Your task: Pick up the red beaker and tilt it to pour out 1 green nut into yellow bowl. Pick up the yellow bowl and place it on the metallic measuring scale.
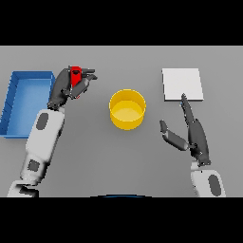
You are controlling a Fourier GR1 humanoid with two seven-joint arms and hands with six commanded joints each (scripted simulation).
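Note:
A small red beaker [75, 76] sits at the left of the table, with my left hand [66, 88] curled around it; only its upper part shows between the fingers and thumb. The yellow bowl [127, 109] stands in the middle, to the right of that hand and apart from it, and I see no nut inside. The metallic measuring scale [182, 84] is a pale square plate at the back right. My right hand [193, 133] is open to the right of the bowl, its straight fingers pointing toward the scale's near edge.
A blue tray [14, 102] lies along the left edge, just beside my left forearm. Grey tabletop stretches between the bowl and the scale.

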